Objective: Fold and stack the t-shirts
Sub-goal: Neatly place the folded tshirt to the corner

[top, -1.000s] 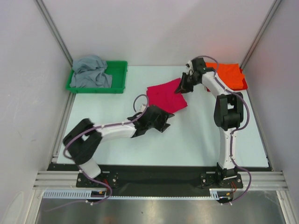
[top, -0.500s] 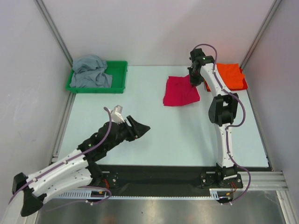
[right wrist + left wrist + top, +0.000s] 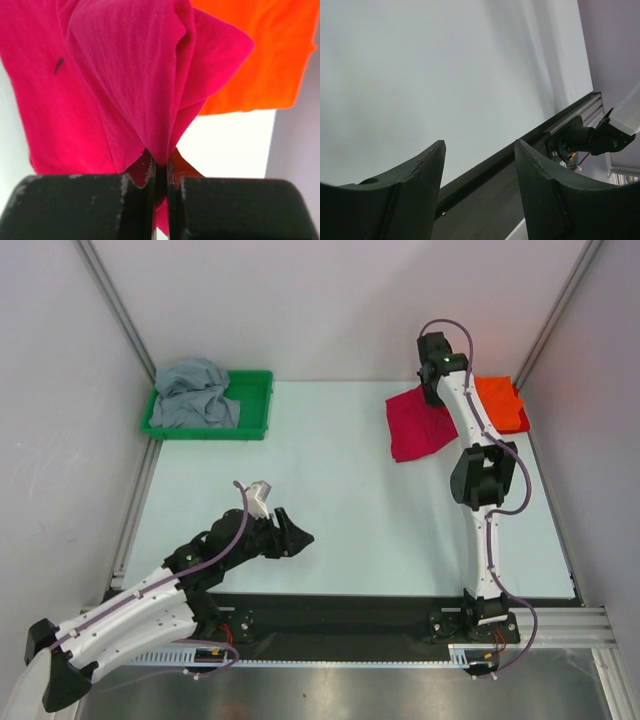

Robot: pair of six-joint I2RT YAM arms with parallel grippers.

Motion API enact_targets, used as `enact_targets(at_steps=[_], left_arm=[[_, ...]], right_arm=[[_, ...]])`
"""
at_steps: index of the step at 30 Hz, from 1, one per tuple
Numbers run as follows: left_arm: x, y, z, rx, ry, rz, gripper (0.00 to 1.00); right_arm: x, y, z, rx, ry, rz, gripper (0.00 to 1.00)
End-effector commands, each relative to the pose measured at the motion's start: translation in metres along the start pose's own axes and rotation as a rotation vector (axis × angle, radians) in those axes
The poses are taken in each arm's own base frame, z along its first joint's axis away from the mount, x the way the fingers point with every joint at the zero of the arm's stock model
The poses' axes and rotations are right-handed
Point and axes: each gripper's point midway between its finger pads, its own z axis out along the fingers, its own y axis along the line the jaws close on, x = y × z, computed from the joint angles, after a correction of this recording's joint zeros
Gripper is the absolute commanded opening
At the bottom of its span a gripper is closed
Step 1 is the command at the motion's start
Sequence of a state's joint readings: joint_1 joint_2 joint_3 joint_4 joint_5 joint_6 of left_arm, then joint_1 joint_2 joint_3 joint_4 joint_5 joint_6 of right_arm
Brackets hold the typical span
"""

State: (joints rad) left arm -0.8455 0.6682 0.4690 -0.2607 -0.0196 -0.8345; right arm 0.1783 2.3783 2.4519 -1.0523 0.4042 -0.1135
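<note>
The right gripper (image 3: 161, 167) is clamped tight on a soft, creased fold of the crimson-pink t-shirt (image 3: 415, 428). The shirt is bunched at the table's (image 3: 350, 490) far right, just beside the flat orange t-shirt (image 3: 503, 405), and its long axis is unclear. The left gripper (image 3: 480, 150) gapes wide, holding nothing.

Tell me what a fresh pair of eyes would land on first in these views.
The crimson-pink t-shirt stands out first, pinched in the shut right hand at the far right of the table, right beside the bright orange t-shirt lying flat in the far right corner. Next come the grey t-shirt, crumpled in the green tray at the far left, and the left hand, open and empty over bare table near the front edge.
</note>
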Motion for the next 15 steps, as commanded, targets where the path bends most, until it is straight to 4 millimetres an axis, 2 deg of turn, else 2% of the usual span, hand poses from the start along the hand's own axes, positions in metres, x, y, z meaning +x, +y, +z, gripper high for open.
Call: enact_targets(at_steps=[1,7,15], left_arm=[[0.003,-0.007,0.002,0.043,0.043,0.056,0.63],[0.002,-0.007,0.005,0.046,0.063,0.065,0.63],[0.007,0.002,0.007,0.015,0.106,0.077,0.62]], right_arm=[[-0.052,-0.045,-0.043,0.092,-0.195,0.050,0.00],[-0.071,-0.057,-0.044,0.102,-0.259,0.055,0.00],[-0.083,-0.071,-0.048,0.124,-0.304,0.070,0.00]])
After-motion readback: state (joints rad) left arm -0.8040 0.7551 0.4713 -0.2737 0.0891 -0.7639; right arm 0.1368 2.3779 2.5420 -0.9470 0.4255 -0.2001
